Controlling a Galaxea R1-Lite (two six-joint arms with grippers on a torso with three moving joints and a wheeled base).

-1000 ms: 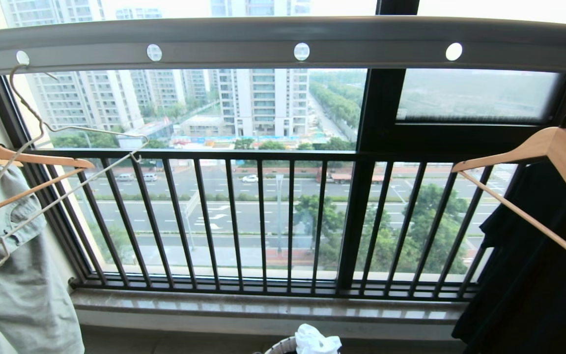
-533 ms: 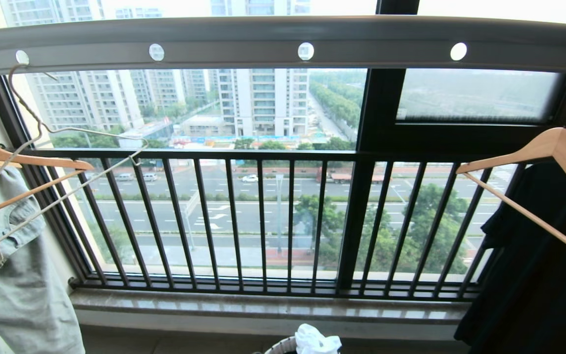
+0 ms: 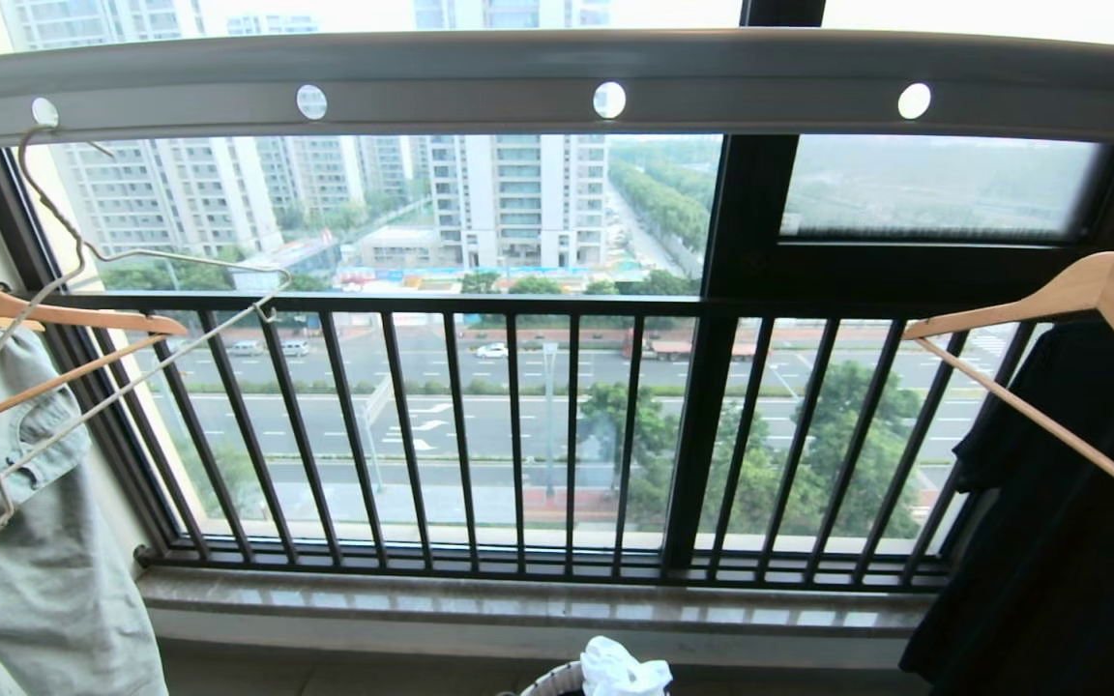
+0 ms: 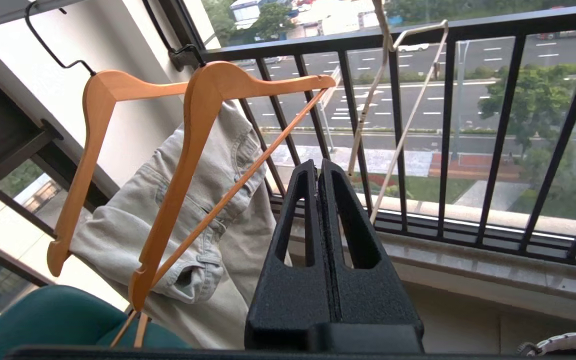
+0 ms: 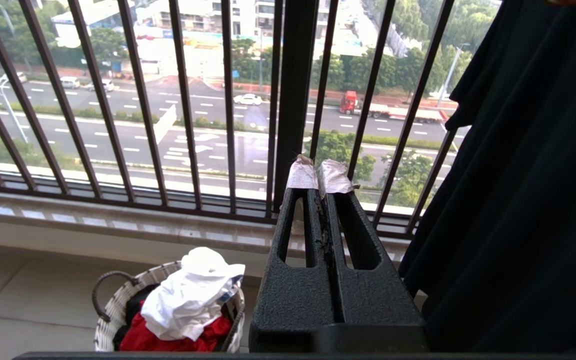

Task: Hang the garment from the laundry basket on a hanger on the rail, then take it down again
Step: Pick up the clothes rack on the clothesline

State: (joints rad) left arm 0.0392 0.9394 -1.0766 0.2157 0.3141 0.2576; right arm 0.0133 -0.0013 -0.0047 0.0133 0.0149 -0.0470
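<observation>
I am seeing my left gripper [image 4: 318,167] with its black fingers pressed flat together and pinching nothing, pointing toward the window railing with its thin black bars [image 3: 518,435], and my right gripper [image 5: 319,175], its tips wrapped in pale tape, is likewise sitting pressed together and empty; neither arm is showing in the head view. Nearest to me on the floor, just short of the stone sill under the railing, the small round white woven laundry basket with dark loop handles [image 5: 113,312] is standing, and the crumpled white T-shirt [image 5: 188,295] is lying on top of its contents, resting over a red garment [image 5: 168,340]; from the head camera only the top of that shirt and a bit of basket rim are peeking in at the lower edge. To the left of the railing, two thick wooden hangers [image 4: 188,165] are hanging, with a pale grey-green denim garment [image 3: 25,570] draped on one. Beside them, in front of the railing's left end, the thin cream-white wire hanger with its long hook [image 3: 83,338] is hanging bare, its hook reaching up to the leftmost round hole of the long wide grey metal rail [image 3: 557,77]. To the right of the railing, a black shirt [image 3: 1060,522] is hanging beside another wooden hanger [image 3: 1089,309]. The grey rail is running across above the railing, and beyond the railing's bars I am looking down on a wide road, trees and tall apartment blocks.
</observation>
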